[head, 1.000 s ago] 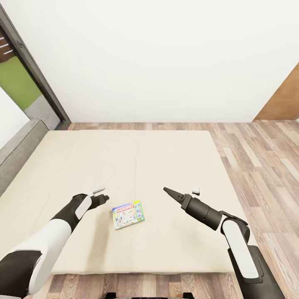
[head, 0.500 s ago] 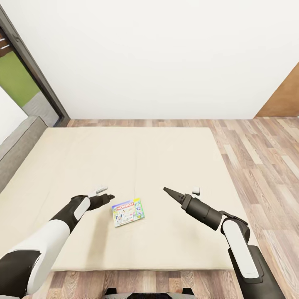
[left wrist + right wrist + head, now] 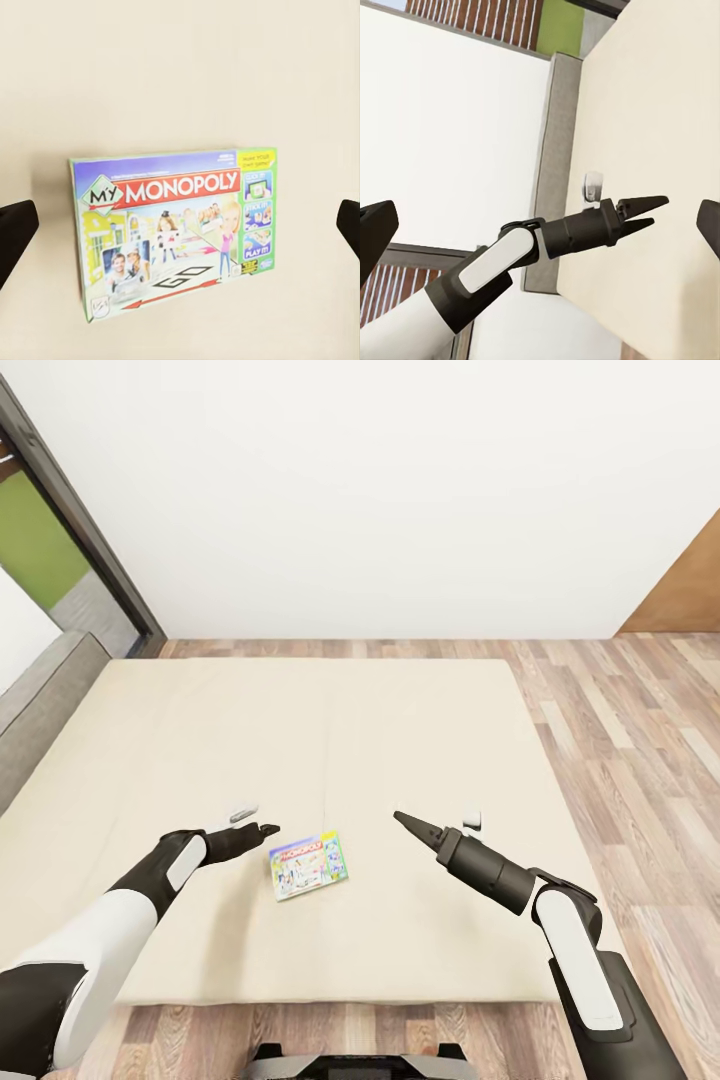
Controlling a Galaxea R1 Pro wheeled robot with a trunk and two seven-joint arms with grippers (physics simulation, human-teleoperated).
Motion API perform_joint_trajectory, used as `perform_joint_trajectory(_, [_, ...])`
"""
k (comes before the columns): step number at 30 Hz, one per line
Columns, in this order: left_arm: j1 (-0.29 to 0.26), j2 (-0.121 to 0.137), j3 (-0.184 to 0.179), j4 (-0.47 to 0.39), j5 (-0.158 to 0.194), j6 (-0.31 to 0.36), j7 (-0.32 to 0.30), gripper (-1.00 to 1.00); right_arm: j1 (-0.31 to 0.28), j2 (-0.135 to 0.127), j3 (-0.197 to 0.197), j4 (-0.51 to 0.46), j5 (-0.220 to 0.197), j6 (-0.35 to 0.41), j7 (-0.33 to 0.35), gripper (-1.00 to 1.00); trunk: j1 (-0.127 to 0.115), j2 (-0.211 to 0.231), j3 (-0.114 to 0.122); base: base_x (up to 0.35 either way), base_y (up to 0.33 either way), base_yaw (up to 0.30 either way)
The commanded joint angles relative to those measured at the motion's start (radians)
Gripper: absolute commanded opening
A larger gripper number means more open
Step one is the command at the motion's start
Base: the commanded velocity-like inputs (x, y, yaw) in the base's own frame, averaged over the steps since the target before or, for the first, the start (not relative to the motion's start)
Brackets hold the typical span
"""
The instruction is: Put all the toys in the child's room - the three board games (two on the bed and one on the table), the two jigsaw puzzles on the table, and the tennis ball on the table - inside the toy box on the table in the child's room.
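One of the board games point(image 3: 308, 865), a flat "My Monopoly" box with green edges and a colourful cover, lies flat on the bed's point(image 3: 330, 740) beige mattress near its front edge. My left gripper point(image 3: 264, 829) hovers just left of the box and is open. In the left wrist view the box point(image 3: 176, 232) sits between the dark fingertips point(image 3: 15, 232), which stand wide apart. My right gripper point(image 3: 405, 821) is open over the mattress to the box's right, with nothing in it. The right wrist view looks across at the left gripper point(image 3: 642, 212).
The bed's grey headboard point(image 3: 40, 695) runs along the left, below a dark-framed window point(image 3: 80, 540). Wood-plank floor point(image 3: 630, 740) lies right of the bed and along the white wall behind it. A brown panel point(image 3: 690, 590) stands at the far right.
The whole head view has shifted, so the camera moved. My left gripper has reached a little closer to the board game. The right arm holds its pose.
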Motion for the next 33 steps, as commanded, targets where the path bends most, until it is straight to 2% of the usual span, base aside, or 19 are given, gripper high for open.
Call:
perform_joint_trajectory(1, [0.0,0.001,-0.005,-0.001,0.007,0.004,0.001,1.0,-0.001,0.0,0.0,0.0,-0.002,0.005,0.001,1.0,0.0,-0.002,-0.003,0.0,0.0,0.0])
perform_joint_trajectory(11, [0.0,0.003,-0.005,-0.003,0.004,0.006,-0.019,1.0,0.0,0.0,0.001,0.0,-0.002,0.005,0.002,1.0,0.0,-0.002,-0.019,0.0,0.0,0.0])
perform_joint_trajectory(33, [0.0,0.001,-0.005,-0.01,0.004,0.006,-0.015,1.0,-0.001,0.0,0.006,0.0,-0.002,0.003,0.001,1.0,0.0,-0.002,-0.055,0.0,0.0,0.0])
